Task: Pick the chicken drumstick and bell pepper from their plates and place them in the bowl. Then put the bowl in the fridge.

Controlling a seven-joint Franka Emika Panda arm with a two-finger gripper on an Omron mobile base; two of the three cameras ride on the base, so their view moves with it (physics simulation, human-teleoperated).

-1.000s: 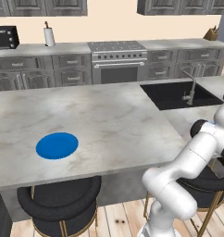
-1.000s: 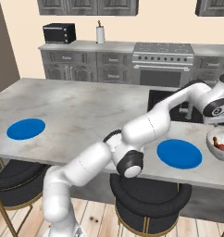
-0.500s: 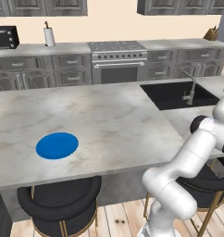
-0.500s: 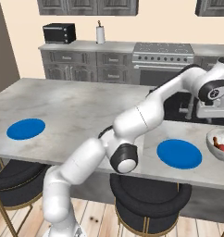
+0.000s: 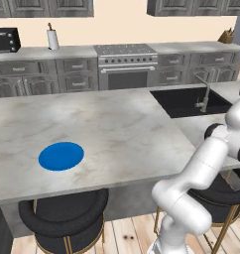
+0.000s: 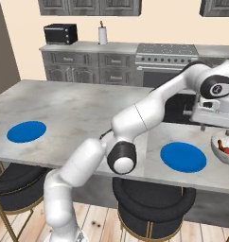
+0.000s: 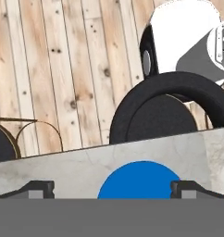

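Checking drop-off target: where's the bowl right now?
In the right base view the bowl sits at the far right edge of the island counter, just right of the nearer blue plate, below the gripper; something red lies inside.

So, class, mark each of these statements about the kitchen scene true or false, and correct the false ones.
1. Both blue plates lie bare on the island counter. True: the left plate and the right plate carry nothing.
2. The bowl stands on the stove. False: the bowl sits on the counter at its right end, beside the right plate.
3. Something red lies inside the bowl. True.
4. The gripper is shut on the drumstick. False: in the hand view the gripper is open and holds nothing.
5. A black stool stands below the counter edge near the right plate. True: the stool is there.
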